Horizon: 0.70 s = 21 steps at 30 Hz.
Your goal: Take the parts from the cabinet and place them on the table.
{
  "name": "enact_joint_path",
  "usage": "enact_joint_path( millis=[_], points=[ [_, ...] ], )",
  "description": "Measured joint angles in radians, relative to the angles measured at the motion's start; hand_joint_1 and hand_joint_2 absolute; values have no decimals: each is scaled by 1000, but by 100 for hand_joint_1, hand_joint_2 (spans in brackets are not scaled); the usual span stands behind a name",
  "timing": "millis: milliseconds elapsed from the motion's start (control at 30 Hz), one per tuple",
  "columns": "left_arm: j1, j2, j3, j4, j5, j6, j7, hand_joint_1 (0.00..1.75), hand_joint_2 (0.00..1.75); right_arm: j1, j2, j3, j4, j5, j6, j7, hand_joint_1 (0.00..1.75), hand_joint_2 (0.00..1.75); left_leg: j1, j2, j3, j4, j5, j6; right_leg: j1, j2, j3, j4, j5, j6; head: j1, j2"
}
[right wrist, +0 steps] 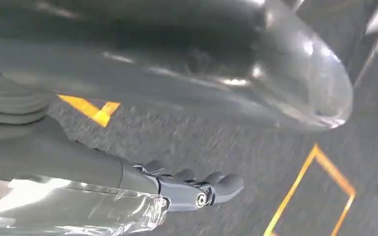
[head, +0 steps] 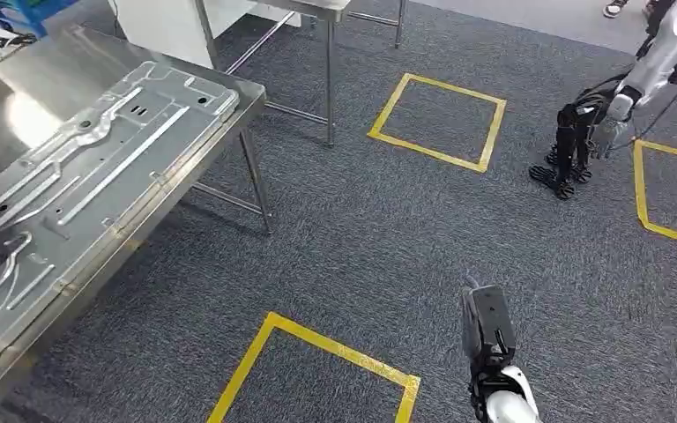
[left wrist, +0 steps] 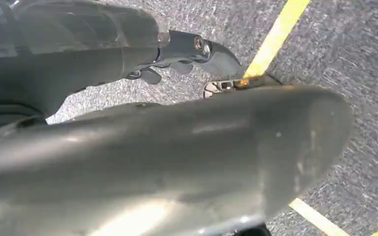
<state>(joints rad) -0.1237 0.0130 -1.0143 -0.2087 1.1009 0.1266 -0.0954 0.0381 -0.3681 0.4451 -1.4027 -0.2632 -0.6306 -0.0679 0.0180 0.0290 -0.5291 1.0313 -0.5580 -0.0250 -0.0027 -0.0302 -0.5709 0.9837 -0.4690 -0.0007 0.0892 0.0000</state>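
Pressed grey sheet-metal parts [head: 97, 167] lie on the steel table [head: 229, 119], left. Both hands, left hand [left wrist: 177, 54] and right hand [right wrist: 192, 189], hang released, grasping nothing. Next, probably walking to the cabinet for another.

No readable text, labels, brand names or numbers appear anywhere. The only markings are plain yellow tape square outlines [head: 437, 121] on the grey carpet floor [head: 379, 238], carrying no lettering.

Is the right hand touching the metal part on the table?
Apart. The head view shows the right hand hanging over grey carpet beside a yellow floor square, with open floor between it and the metal part lying on the steel table.
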Motion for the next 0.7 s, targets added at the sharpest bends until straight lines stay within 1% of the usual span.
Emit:
enact_joint_path(
  millis=[33, 67, 100, 133, 167, 200, 233, 267, 300, 333, 367, 400, 433, 467, 500, 533, 567, 600, 633, 667, 700],
  points=[
    [1, 0, 0, 0, 1, 0, -2, 0, 0, -4, 0, -8, 2, 0, -11, 2, 0, 0, -1, -30, -26, 55, -33, 2, 0, 8, 0, -1, 2, -6, -5, 0],
    [3, 0, 0, 0, 2, 0, -2, 0, 0, -6, 0, -14, 4, 4, -24, 10, 0, 0, -2, -37, -68, 140, -74, 3, 1, 21, 0, -1, 1, -11, -14, 0],
    [7, 0, 0, 0, 3, 0, 0, 0, 0, -3, 0, -18, 8, 15, -38, 23, 0, 0, -3, -37, -110, 222, -106, 3, 5, 31, 0, 0, 0, -14, -20, 0],
    [10, 0, 0, 0, 3, 1, 2, 0, 0, 3, 0, -24, 19, 24, -48, 29, 0, 0, -3, -36, -145, 280, -118, 4, 7, 45, 0, 1, -1, -16, -26, 0],
    [11, 0, 0, 0, 3, 1, 3, 0, 0, 8, 0, -30, 32, 28, -50, 29, 0, 0, -4, -35, -159, 291, -106, 6, 9, 59, 0, 4, -2, -17, -28, 0],
    [12, 0, 0, 0, 3, 2, 4, 0, 0, 11, 0, -37, 45, 31, -50, 29, 0, 0, -3, -35, -149, 253, -66, 9, 9, 76, 1, 6, -3, -17, -29, 0],
    [12, 0, 0, 0, 3, 2, 4, 0, 0, 13, 0, -43, 54, 34, -51, 29, 0, 0, -3, -41, -121, 179, -13, 12, 9, 92, 2, 9, -5, -16, -30, 0],
    [11, 0, 0, 0, 3, 2, 4, 0, 0, 14, 0, -49, 62, 42, -51, 36, 0, 0, -2, -67, -85, 95, 37, 15, 7, 106, 3, 13, -8, -13, -32, 0],
    [12, 0, 0, 0, 3, 2, 5, 0, 0, 14, 1, -54, 73, 49, -51, 46, 0, 0, 2, -137, -61, 26, 64, 19, 3, 117, -1, 19, -12, -8, -34, 0],
    [12, 0, 0, 0, 3, 2, 7, 0, 0, 11, 2, -59, 91, 54, -52, 57, 0, 0, 8, -149, -47, 4, 49, 22, 7, 133, -7, 30, -18, -1, -35, 0],
    [11, 0, 0, 0, 3, 2, 10, 0, 0, 14, 4, -66, 109, 54, -52, 59, 0, 0, 2, -135, -45, 5, 47, 20, 1, 147, -12, 28, -16, 6, -34, 0],
    [12, 0, 0, 0, 3, 2, 12, 0, 0, 15, 6, -70, 132, 53, -53, 58, 0, 0, -2, -126, -44, 4, 45, 23, -4, 158, -13, 25, -14, 13, -32, 0],
    [12, 0, 0, 0, 3, 3, 13, 0, 0, 15, 9, -73, 163, 49, -53, 54, 0, 0, -3, -112, -42, 3, 46, 28, -6, 173, -14, 22, -11, 19, -33, 0],
    [11, -1, 0, 0, 3, 5, 13, 0, 0, 12, 11, -75, 204, 41, -53, 46, 0, 0, 3, -97, -35, -8, 49, 34, -5, 180, -17, 22, -13, 23, -35, 0],
    [9, -2, 0, 0, 2, 7, 14, 0, 0, 11, 18, -76, 250, 26, -47, 36, 0, 0, 3, -82, -28, -14, 51, 38, -1, 125, -18, 35, -21, 27, -27, 0],
    [9, -5, 0, 0, 2, 7, 15, 0, 0, -1, 24, -77, 304, 8, -38, 22, 0, 0, 0, -66, -23, -18, 49, 43, 0, 78, -40, 78, -48, 34, -12, 0],
    [11, -7, 0, 0, 0, 7, 17, 0, 0, -16, 39, -78, 369, -19, -20, 6, 0, 0, -4, -48, -21, -18, 47, 46, -4, 54, -82, 156, -85, 40, -5, 0],
    [13, -7, 0, 0, -1, 7, 19, 0, 0, -27, 55, -78, 425, -36, 2, -17, 0, 0, -6, -29, -19, -18, 44, 47, -6, 44, -122, 229, -116, 44, -2, 0],
    [13, -7, 0, 0, -3, 7, 20, 0, 0, -33, 74, -77, 488, -48, 17, -30, 0, 0, -7, -14, -19, -18, 41, 48, -9, 38, -154, 287, -133, 47, 0, 0],
    [12, -7, 0, 0, -6, 7, 21, 0, 0, -35, 91, -75, 549, -50, 35, -32, 0, 0, -7, 1, -16, -18, 38, 47, -12, 34, -164, 307, -128, 48, 3, 0],
    [12, -7, 0, 0, -8, 7, 22, 0, 0, -36, 107, -74, 606, -47, 50, -30, 0, 0, -9, 11, -13, -18, 34, 46, -14, 32, -152, 285, -103, 48, 7, 0]
  ],
)
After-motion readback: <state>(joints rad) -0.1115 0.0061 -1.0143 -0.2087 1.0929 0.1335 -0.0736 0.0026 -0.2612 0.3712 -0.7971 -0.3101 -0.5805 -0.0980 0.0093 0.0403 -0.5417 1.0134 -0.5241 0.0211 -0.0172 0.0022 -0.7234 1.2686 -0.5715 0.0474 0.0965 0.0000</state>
